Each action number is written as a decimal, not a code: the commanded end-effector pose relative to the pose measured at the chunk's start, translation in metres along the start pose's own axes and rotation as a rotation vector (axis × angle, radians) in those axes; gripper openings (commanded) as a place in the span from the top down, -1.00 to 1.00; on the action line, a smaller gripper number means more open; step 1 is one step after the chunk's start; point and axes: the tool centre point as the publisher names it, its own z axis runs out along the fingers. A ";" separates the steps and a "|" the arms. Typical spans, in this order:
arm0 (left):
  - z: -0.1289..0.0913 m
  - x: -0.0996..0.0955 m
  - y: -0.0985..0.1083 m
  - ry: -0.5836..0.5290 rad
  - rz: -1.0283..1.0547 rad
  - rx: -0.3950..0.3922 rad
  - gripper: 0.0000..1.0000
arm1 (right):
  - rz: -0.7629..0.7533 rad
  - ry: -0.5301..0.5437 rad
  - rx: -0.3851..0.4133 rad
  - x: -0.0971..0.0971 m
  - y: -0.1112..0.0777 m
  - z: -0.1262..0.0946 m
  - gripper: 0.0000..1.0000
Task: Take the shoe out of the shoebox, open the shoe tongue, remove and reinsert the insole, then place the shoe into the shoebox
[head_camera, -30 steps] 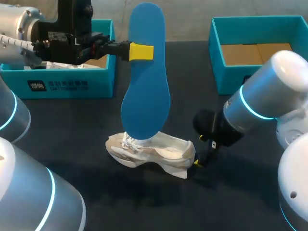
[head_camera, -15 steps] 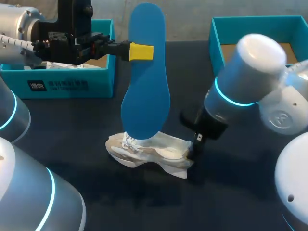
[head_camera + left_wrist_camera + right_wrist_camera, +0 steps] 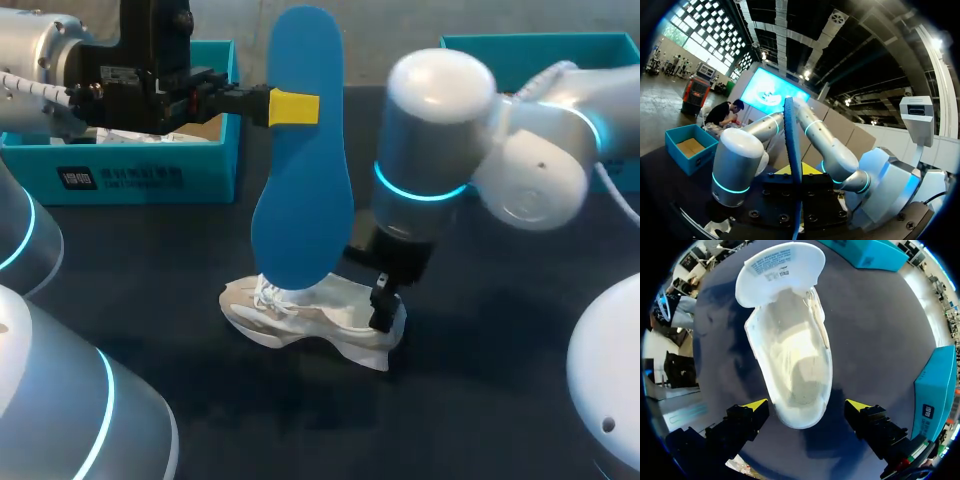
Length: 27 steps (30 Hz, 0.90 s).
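The shoe (image 3: 310, 315) sits on the bench (image 3: 480, 400), right fingers (image 3: 754, 409) spread wide astride its heel. Left fingers (image 3: 293, 107) grip the insole (image 3: 303, 190) upright above it. Best pin the heel first, then feed the insole in.

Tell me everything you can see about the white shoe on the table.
The white shoe sits sole-down on the dark table. It looks like pale mesh with white laces. Its tongue is folded out over the toe, printed label showing, and the inside is bare. The right gripper hangs open above the heel, one finger on either side, neither seeming to touch it.
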 end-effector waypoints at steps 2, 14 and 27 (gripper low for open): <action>0.001 0.000 0.000 -0.001 -0.001 -0.003 1.00 | 0.005 -0.009 0.147 0.003 0.004 0.003 -1.00; 0.001 0.000 0.000 -0.001 -0.001 -0.003 1.00 | -0.004 -0.018 0.122 0.008 0.000 0.003 -1.00; 0.001 0.000 0.000 -0.001 -0.001 -0.003 1.00 | -0.036 -0.057 0.123 0.008 0.011 -0.010 -1.00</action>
